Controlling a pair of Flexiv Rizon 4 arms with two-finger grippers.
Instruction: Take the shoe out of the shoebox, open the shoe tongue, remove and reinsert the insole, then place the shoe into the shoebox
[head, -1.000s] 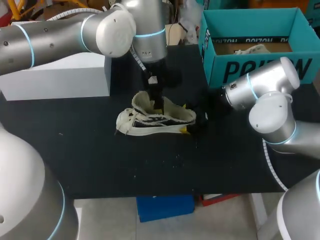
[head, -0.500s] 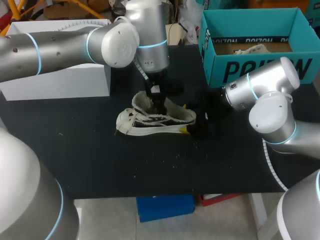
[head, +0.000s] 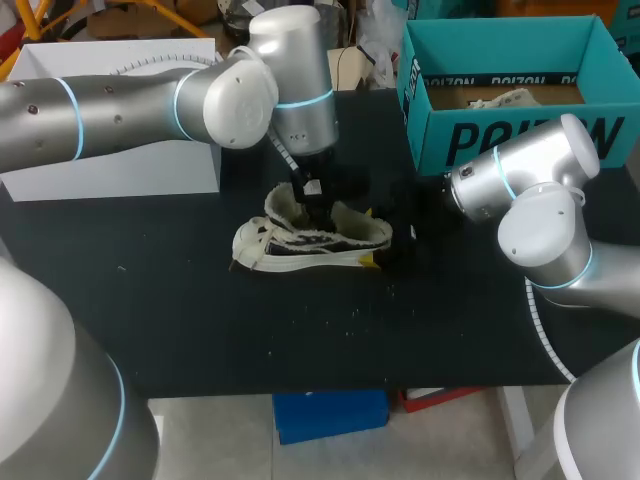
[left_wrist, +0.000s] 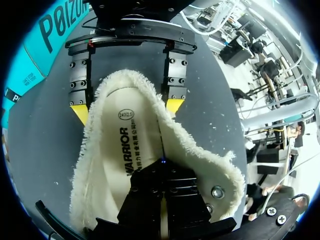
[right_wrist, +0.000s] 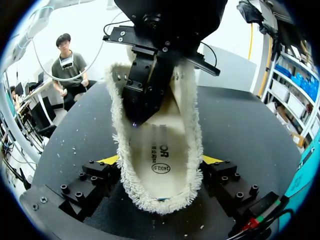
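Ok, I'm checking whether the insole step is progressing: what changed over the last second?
The left arm swung its elbow toward the table's near edge, and the left gripper dipped slightly deeper into the shoe. The shoe, the right gripper clamped on its heel, and the shoebox stayed put.

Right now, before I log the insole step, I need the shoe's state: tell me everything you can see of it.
The shoe is a low cream sneaker with black side panels, a pale sole, loose laces and a fleecy collar. It stands upright on the black table, outside the shoebox. Its printed insole lies inside. The right gripper clamps the heel from both sides; the left gripper, fingers together, is down in the opening, over the insole.
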